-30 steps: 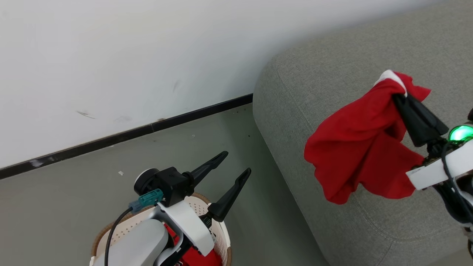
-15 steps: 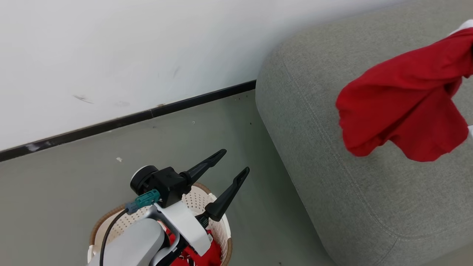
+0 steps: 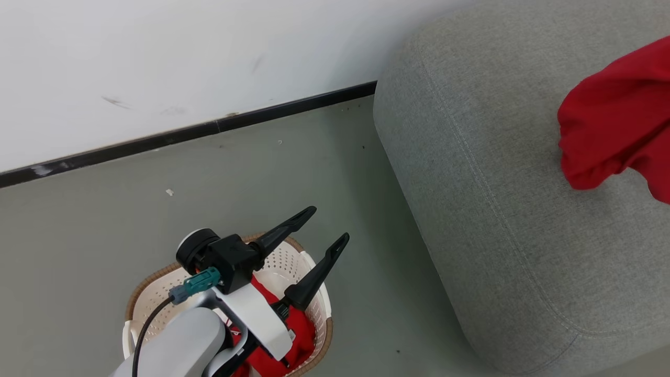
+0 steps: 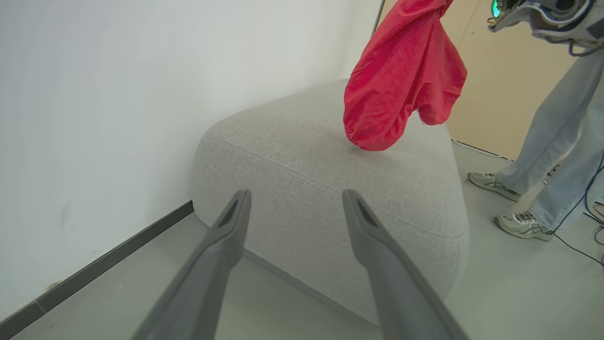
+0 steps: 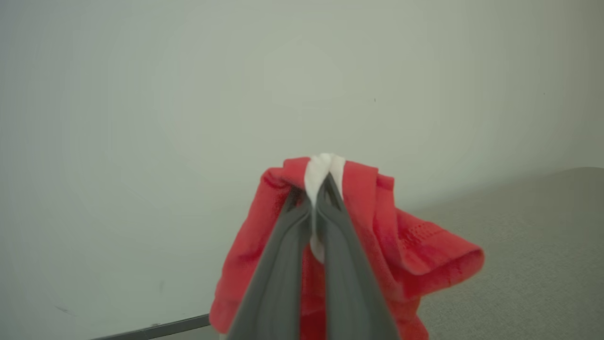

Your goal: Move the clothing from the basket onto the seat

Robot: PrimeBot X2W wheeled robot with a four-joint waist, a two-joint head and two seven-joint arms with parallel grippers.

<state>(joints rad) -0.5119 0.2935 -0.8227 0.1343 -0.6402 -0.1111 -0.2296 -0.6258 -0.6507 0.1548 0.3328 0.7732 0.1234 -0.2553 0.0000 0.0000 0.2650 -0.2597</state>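
Grey seat [image 3: 497, 209], red garment [image 3: 612, 131] hanging over it
Basket [image 3: 157, 296] at lower left holds more red clothing [image 3: 303, 335] — right pincer [image 5: 322, 182] clamps the garment at the right edge, left pincer [image 3: 328, 224] gapes wide over the basket.

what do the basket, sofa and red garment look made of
Basket: seemingly moulded cream plastic, matte, punched with holes; brown woven-look rim.
Sofa: light-grey woven fabric, visible weave, stitched seams.
Red garment: soft thin knit, probably; drapes in loose folds.
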